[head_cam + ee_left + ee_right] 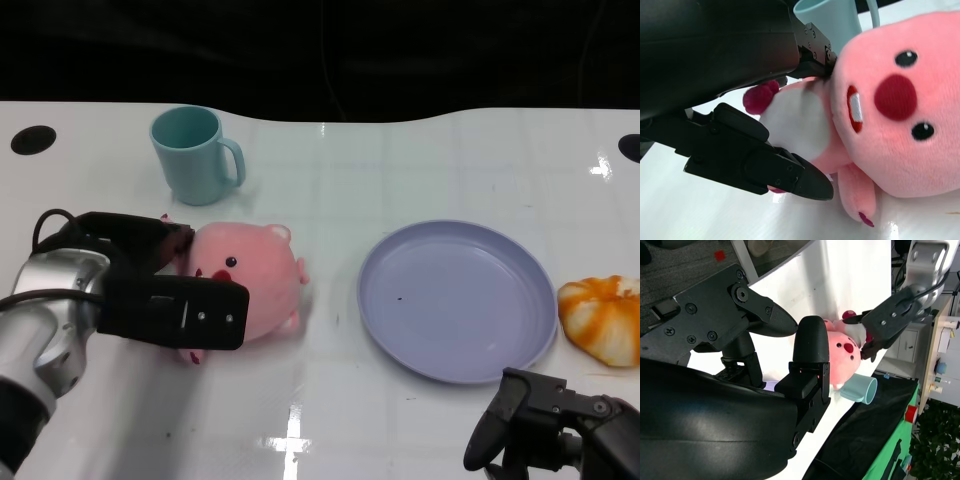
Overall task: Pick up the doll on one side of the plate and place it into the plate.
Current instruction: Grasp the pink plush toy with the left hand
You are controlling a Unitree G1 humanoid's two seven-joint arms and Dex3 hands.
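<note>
The pink doll [255, 282] lies on its side on the white table, left of the lavender plate [457, 300]. My left hand [150, 285] is open round the doll's left end, with one finger behind it and another in front. In the left wrist view the fingers [790, 172] stand open on both sides of the doll's white belly. The doll still rests on the table. Near the table's front edge, below the plate, my right hand [550, 425] holds nothing, and its fingers [807, 347] are closed. The right wrist view shows the doll [842, 352] by my open left hand [890, 320].
A teal cup [195, 155] stands just behind the doll, close to my left hand. An orange and white bun-shaped toy [605, 318] lies right of the plate. The plate is bare inside. Bare white table lies between doll and plate.
</note>
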